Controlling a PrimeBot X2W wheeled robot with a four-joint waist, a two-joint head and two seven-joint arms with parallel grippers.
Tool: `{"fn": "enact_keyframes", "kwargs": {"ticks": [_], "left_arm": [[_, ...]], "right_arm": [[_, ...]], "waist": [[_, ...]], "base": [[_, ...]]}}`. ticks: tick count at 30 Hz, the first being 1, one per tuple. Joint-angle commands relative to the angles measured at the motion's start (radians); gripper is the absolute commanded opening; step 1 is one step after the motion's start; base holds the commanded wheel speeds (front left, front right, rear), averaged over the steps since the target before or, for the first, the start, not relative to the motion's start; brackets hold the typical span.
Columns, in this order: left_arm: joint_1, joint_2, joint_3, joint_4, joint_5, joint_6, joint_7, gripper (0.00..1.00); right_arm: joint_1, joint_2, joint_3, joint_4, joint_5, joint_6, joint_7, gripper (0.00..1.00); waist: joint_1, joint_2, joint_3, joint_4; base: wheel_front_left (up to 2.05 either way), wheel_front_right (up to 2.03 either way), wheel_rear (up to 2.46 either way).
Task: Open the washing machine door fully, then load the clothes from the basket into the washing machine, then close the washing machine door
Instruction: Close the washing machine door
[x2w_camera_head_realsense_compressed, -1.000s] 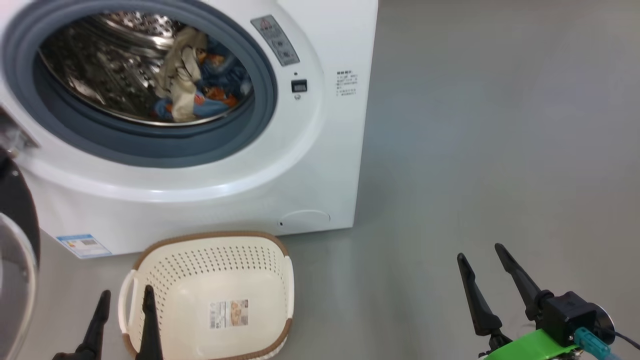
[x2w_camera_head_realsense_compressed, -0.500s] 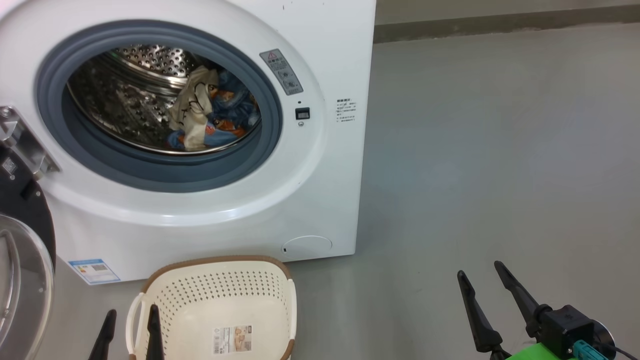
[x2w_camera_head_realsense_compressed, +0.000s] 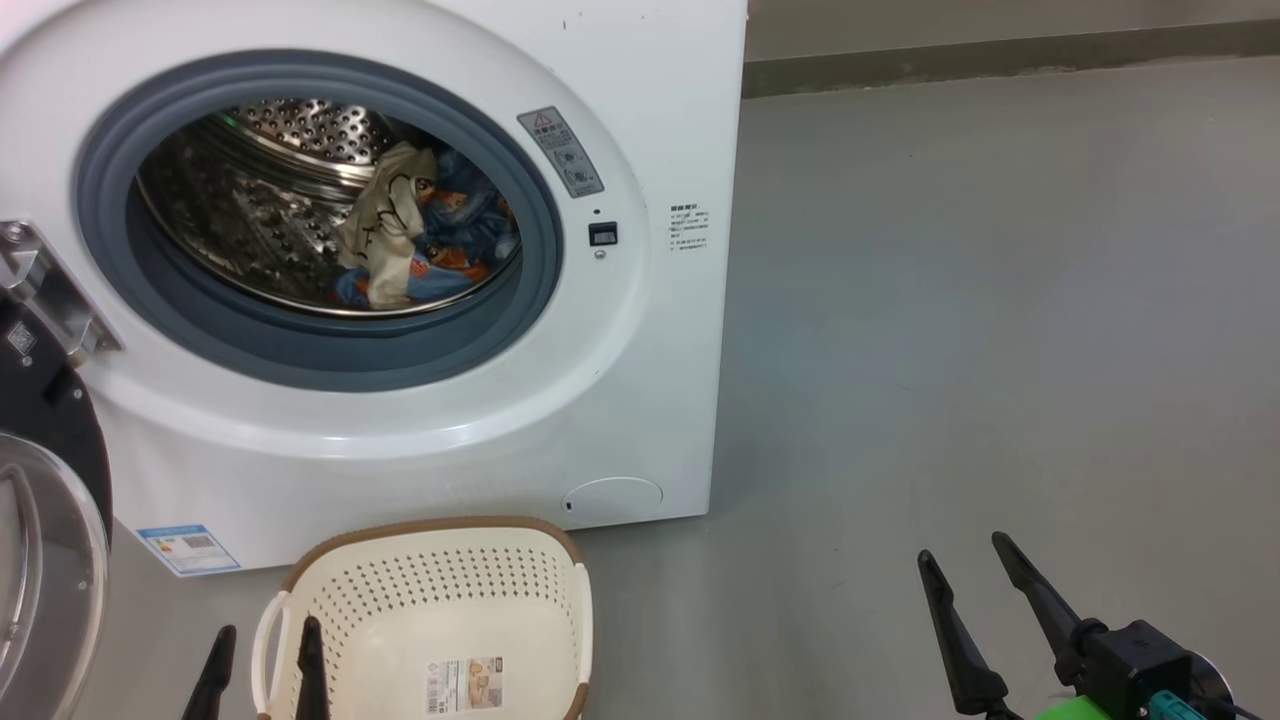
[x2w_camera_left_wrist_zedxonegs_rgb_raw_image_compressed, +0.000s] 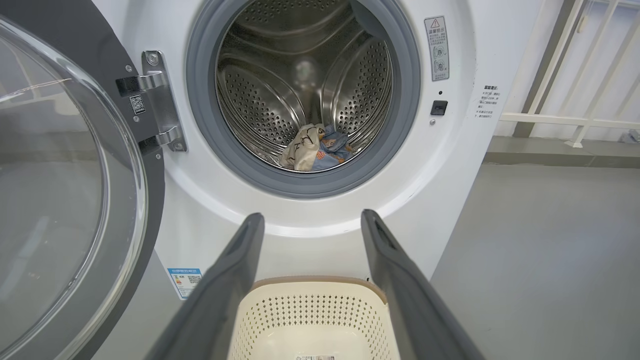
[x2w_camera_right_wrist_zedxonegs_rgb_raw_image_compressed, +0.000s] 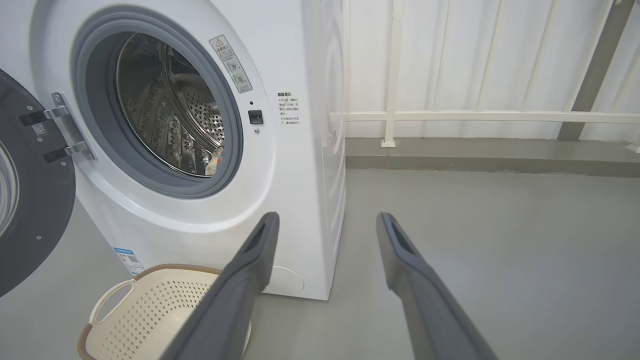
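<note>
Washing machine door (x2w_camera_head_realsense_compressed: 45, 520) stands open at lower left of head view, just left of left end effector (x2w_camera_head_realsense_compressed: 268, 632), so L arm is nearer. R end effector (x2w_camera_head_realsense_compressed: 962, 547) is well apart at lower right. Both wide, holding nothing. Door is round w/ glossy black rim and clear glass bowl. Clothes (x2w_camera_head_realsense_compressed: 420, 240) in drum, basket (x2w_camera_head_realsense_compressed: 440, 570) empty, so closing the door is prob. next.
</note>
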Motion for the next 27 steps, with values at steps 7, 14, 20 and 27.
{"fn": "enact_keyframes", "kwargs": {"ticks": [7,14,20,27], "left_arm": [[-0.026,0.023,0.029,-0.024,-0.007,0.01,-0.003,1.0],[-0.033,0.021,0.029,-0.016,-0.01,0.011,-0.006,1.0],[-0.038,0.023,0.028,-0.011,-0.007,0.011,-0.009,1.0],[-0.04,0.024,0.029,-0.003,-0.006,0.013,-0.012,1.0]], "right_arm": [[-0.015,-0.003,0.021,-0.031,-0.005,0.003,0.003,1.0],[-0.016,-0.002,0.022,-0.034,-0.006,0.003,0.006,1.0],[-0.015,-0.002,0.022,-0.033,-0.007,0.003,0.006,1.0],[-0.015,-0.001,0.022,-0.035,-0.005,0.003,0.005,1.0]], "waist": [[0.0,0.0,0.005,0.002],[0.0,0.0,0.004,0.003],[0.0,0.0,0.004,0.006],[0.0,0.0,0.004,0.009]], "base": [[0.0,0.0,0.0],[0.0,0.0,0.0],[-0.18,0.18,0.0],[-1.02,1.02,0.0]]}}
